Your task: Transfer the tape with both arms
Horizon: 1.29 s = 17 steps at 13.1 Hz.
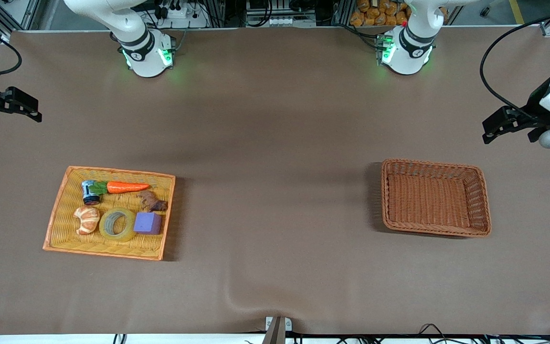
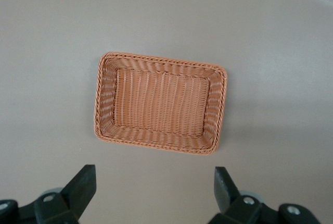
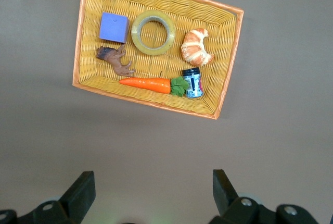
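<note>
Your tape (image 1: 118, 223) lies flat in the yellow tray (image 1: 60, 210) toward the right arm's end of the worktop (image 1: 275, 143), between the croissant (image 1: 87, 219) and the purple cube (image 1: 148, 222), touching or just beside each. Farther from the front camera in that tray you see a carrot (image 1: 127, 187), a small can (image 1: 90, 192) and a brown figure (image 1: 152, 201). Your right claw (image 3: 153, 190) hangs high over bare worktop beside the tray, fingers apart and holding nothing. Your left claw (image 2: 155, 187) hangs over the worktop near the brown basket (image 2: 160, 102), fingers apart too, also holding nothing.
</note>
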Motion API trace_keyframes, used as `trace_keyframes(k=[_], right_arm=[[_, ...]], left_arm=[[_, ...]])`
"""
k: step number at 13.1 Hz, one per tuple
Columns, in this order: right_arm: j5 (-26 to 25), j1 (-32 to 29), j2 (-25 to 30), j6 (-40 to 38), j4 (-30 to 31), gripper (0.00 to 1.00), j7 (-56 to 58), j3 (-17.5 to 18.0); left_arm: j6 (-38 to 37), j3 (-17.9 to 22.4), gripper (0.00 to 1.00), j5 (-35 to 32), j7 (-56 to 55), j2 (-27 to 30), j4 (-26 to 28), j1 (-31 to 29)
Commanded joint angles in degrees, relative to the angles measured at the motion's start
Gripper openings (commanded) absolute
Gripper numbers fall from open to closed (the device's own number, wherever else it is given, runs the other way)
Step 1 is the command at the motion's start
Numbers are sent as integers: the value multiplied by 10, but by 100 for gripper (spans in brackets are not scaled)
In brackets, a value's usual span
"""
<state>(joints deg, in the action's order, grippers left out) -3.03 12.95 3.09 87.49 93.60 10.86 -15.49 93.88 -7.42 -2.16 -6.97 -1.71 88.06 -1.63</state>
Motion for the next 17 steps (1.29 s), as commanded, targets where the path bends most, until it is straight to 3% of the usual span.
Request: trace_keyframes(k=[1, 2, 7, 11, 12, 15, 17], right_arm=[[-4, -152, 1, -3, -5, 100, -4, 154], [-4, -172, 1, -4, -4, 100, -4, 175], [-3, -173, 0, -2, -4, 100, -5, 175], [37, -189, -4, 6, 3, 100, -8, 173], [50, -189, -11, 34, 16, 100, -8, 172], [53, -173, -37, 213, 131, 100, -8, 174], [53, -153, -88, 318, 173, 100, -4, 174]], left_arm=[[1, -3, 100, 13, 10, 6, 3, -6], [2, -3, 100, 13, 8, 5, -2, -6], [2, -2, 100, 15, 13, 0, -1, -7], [1, -4, 100, 15, 13, -5, 4, -7], [2, -4, 100, 15, 14, -5, 4, -7], [3, -4, 100, 15, 14, -7, 4, -7], [8, -4, 100, 15, 13, -13, 3, -7]])
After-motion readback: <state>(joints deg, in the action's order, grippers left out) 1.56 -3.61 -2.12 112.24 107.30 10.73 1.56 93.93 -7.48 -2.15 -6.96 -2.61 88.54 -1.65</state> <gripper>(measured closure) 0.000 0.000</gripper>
